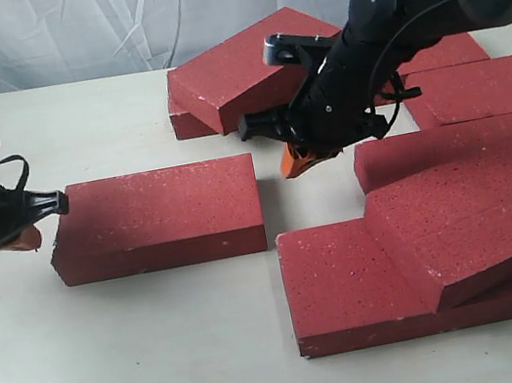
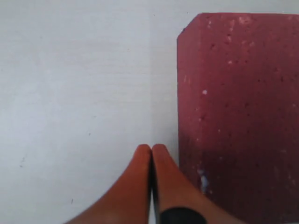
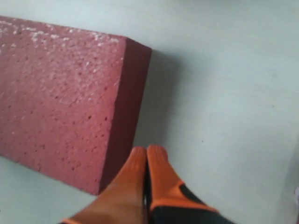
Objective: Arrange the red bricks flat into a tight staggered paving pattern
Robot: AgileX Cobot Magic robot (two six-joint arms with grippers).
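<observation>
**Lone brick lies end-on to the left gripper, pile waiting on the right**

The red bricks sit in two groups. One lone brick lies flat near the middle of the desk. Its long axis runs parallel to the near edge. The others crowd the right half, from the far edge down to the near right corner. Several overlap: a tilted brick is propped up toward the far edge, and a leaning brick rests across its neighbours near the right corner.

By count there are two grippers and at least seven bricks, one alone and six or more in the heap. The overlaps hide the exact number.

The left gripper is low by the left edge, just beside the lone brick's left short end. Its fingers are pressed together with nothing between them. The brick therefore extends rightward from it, end-on and pointing at the heap. I judge this arm the nearer one for pushing the brick along its length toward the others.

The right gripper hangs over the bare gap between the lone brick's far right corner and the heap. Its fingers are likewise together and empty. Its wrist view shows a brick corner just beside them, but not which brick it is.
</observation>
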